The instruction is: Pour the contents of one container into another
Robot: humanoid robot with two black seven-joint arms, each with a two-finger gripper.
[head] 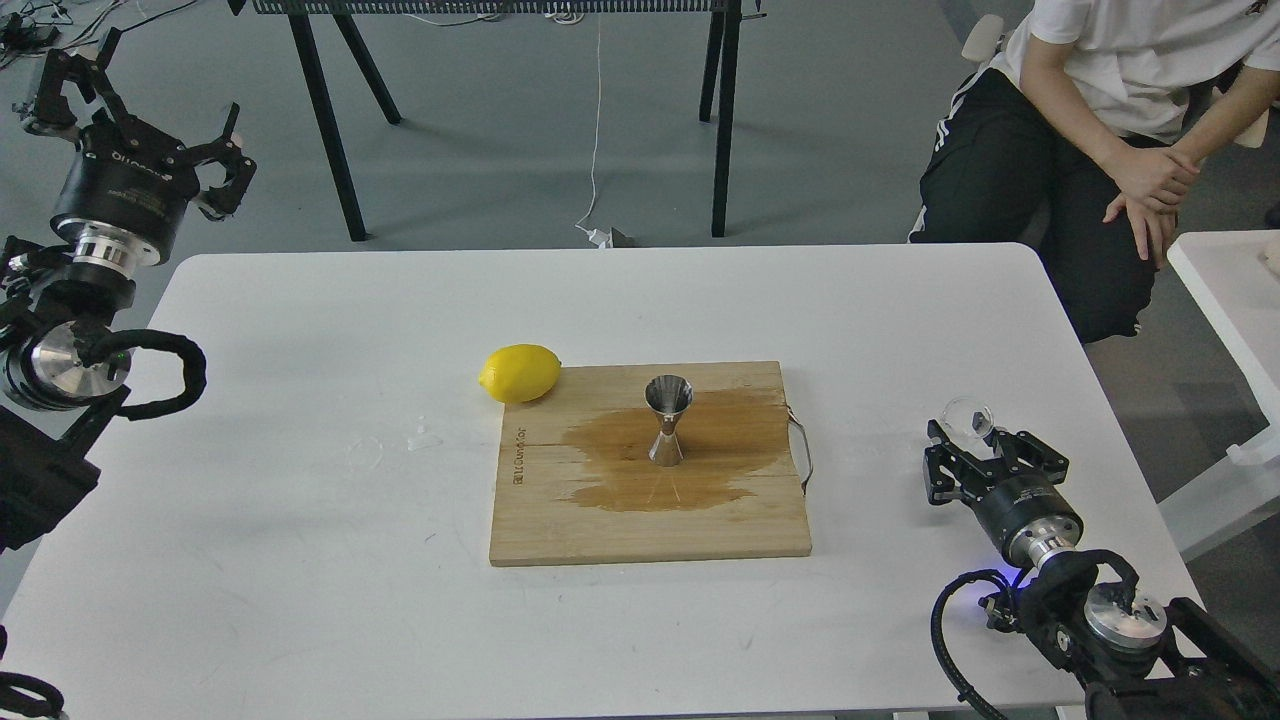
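Here, right pincer (968, 437) clasping glass cup (966, 415), left pincer (150, 95) spread empty, lemon (519, 373) beside jigger (668, 420) on wet board (650, 520).

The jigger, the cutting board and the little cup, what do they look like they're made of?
The jigger looks like polished steel: mirror-bright grey.
The cutting board looks like bare pale wood with visible grain, darkened by a wet stain.
The cup at the right gripper is see-through, probably glass, possibly clear plastic.

Single head view, high, angled forward and down over white table (300, 420); arms enter at both lower sides; floor beyond
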